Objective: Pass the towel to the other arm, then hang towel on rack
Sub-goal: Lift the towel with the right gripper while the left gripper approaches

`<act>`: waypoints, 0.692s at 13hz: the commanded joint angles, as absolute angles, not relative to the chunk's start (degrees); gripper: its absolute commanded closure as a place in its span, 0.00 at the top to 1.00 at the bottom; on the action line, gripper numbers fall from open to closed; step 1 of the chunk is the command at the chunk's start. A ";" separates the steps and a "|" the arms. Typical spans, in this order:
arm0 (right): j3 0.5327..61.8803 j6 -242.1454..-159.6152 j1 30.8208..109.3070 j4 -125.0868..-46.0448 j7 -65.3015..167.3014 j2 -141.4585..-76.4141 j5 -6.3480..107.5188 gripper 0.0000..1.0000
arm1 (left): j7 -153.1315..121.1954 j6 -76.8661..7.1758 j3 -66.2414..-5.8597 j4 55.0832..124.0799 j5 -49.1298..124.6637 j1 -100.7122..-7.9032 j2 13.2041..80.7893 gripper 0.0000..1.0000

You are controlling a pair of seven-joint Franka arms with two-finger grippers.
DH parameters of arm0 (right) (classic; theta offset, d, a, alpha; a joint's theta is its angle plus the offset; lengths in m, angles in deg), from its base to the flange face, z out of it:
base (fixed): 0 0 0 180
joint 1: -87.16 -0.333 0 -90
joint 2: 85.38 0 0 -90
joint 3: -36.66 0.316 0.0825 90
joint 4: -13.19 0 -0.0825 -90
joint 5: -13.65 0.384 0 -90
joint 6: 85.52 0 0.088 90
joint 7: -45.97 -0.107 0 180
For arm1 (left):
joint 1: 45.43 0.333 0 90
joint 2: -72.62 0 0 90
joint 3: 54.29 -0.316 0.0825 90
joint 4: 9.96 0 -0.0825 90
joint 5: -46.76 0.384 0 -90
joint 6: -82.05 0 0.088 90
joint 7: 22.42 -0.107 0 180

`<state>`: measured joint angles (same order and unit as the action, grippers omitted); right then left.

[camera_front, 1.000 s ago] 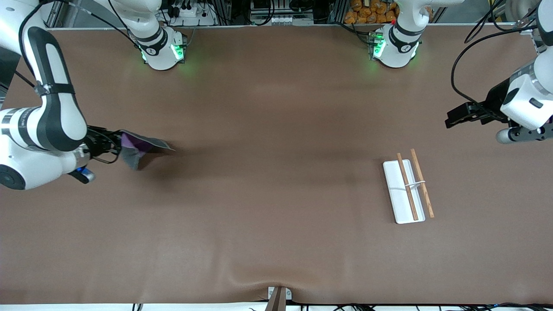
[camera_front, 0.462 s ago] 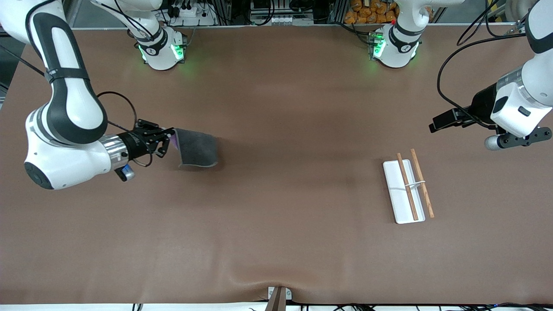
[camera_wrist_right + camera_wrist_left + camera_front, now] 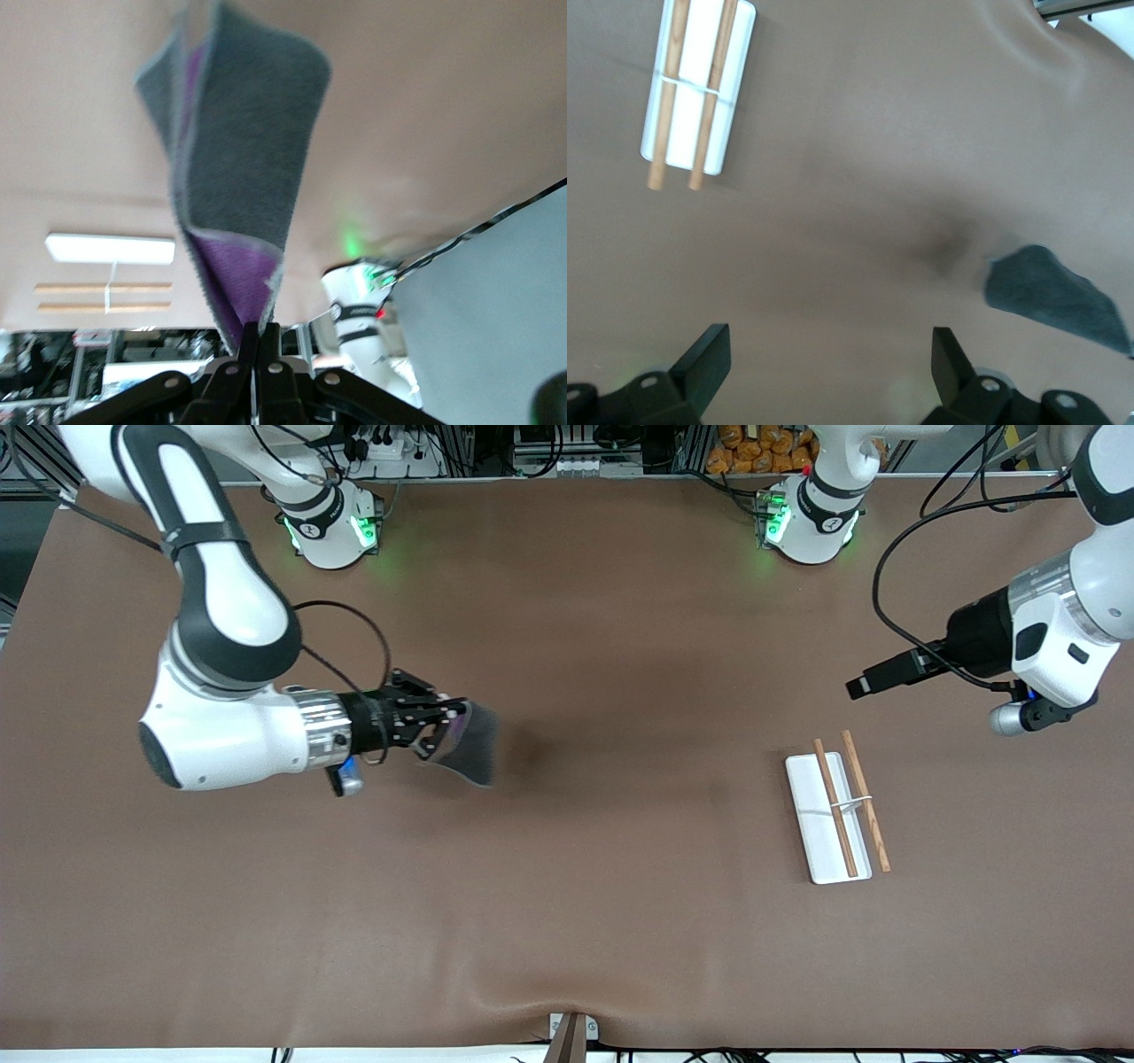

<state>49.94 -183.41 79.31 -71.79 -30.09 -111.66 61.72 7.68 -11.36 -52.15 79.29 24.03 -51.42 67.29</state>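
Now the right claw [image 3: 452,722] pinches the towel [image 3: 474,748], which hangs from its tips above the table.

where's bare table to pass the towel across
Bare mat runs between the towel, hanging from the shut right gripper, and the rack. The open left gripper hovers above the rack's end. Only the rack crowds that end.

arms: glossy white rounded shells, black joint bands | wrists: silver metal ring, black cylinder | bases: white, green lights | cables: thin black loops along both forearms | black two-finger right gripper [image 3: 447,722] | black two-finger left gripper [image 3: 858,687]
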 commanded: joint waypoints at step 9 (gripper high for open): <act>49.58 -198.36 70.56 -66.00 -37.53 -112.72 78.51 0.00 | 21.07 -19.36 -48.58 79.17 19.79 -56.50 61.03 1.00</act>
<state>49.93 -196.97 72.04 -67.62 -36.52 -111.69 75.97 18.43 -16.98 -48.65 79.45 21.74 -55.02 63.34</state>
